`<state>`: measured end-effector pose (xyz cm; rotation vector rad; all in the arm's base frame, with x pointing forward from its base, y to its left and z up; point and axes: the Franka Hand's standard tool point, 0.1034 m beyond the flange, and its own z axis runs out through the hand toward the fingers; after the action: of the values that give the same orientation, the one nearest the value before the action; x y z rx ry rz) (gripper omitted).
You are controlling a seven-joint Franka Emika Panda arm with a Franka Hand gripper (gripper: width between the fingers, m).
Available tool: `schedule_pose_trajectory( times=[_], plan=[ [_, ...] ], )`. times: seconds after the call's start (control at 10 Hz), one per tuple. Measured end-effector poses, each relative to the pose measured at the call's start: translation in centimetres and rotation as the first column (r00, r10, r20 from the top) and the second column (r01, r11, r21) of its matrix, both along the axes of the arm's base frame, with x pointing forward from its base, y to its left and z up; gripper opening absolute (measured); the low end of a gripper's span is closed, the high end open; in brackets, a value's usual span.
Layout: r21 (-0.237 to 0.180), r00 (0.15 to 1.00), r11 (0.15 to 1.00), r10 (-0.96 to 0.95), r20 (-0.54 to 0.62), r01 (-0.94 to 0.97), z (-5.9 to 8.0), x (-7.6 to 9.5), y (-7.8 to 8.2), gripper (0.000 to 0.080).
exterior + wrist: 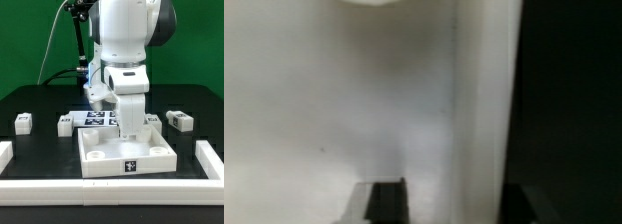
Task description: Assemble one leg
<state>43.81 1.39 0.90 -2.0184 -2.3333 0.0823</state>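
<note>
The large white square tray-like part [128,152] lies at the front middle of the black table. My gripper [130,127] reaches down at its far wall, mostly hidden behind my hand. In the wrist view one dark finger [388,205] stands against a white wall band [464,120], and the other side merges with the black table [571,110]; the jaws are still closing on this wall. Small white tagged legs lie apart from the gripper: one at the exterior view's far left [23,122], one nearer [66,125], one at the right [180,119].
The marker board [98,118] lies behind the tray part. A white rail [110,195] borders the table's front, with side pieces at the left [5,153] and right [210,155]. Another small white part [153,120] sits just beside my hand.
</note>
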Motion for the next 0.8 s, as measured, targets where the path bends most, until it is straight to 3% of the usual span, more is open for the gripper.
schedule_pose_trajectory(
  times=[0.1,0.8],
  plan=[
    [0.000,1.000,1.000,-0.001,0.007,0.001,0.11,0.17,-0.02,0.0060],
    [0.003,0.999,0.999,-0.040,0.022,0.040,0.11,0.59,0.35,0.0060]
  ],
)
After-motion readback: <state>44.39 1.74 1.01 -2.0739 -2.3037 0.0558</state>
